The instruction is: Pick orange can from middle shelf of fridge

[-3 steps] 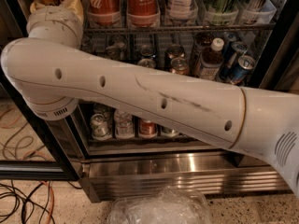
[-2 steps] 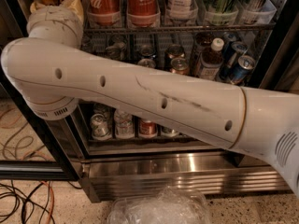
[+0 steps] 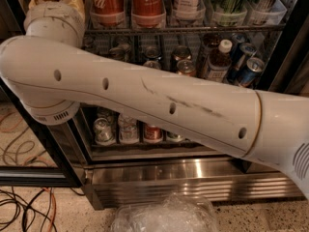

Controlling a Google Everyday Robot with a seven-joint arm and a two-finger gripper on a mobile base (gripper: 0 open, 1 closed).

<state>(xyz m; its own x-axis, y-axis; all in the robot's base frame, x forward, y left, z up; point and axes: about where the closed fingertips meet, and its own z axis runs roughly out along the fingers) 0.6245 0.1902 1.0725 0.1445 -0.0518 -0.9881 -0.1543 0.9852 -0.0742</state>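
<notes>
Two tall red Coca-Cola cans (image 3: 126,1) stand on the upper rack of the fridge (image 3: 193,178), whose brushed steel base panel runs along the bottom of the view. One thick white arm (image 3: 145,100) crosses the whole frame from lower right to a round joint at the left, then turns up to a second white segment (image 3: 53,21) at the top-left corner. The gripper lies beyond that segment, just inside the top edge, but I cannot tell whether it is open or closed.

Just above the arm, several cans and bottles stand on the middle shelf, though the rack itself is covered by the arm. What looks like the orange can (image 3: 186,68) sits near the centre of that row, upright, with its silver lid showing and its lower body hidden behind the arm. A second copper-toned can (image 3: 181,53) stands just behind it. To the right are a dark bottle with a white cap (image 3: 219,59) and blue cans (image 3: 247,69).

Below the arm, a row of small cans (image 3: 128,129) lines the lower shelf. Loose cables (image 3: 24,207) trail over the speckled floor at the left, and a crumpled clear plastic bag (image 3: 164,216) lies in front of the base.
</notes>
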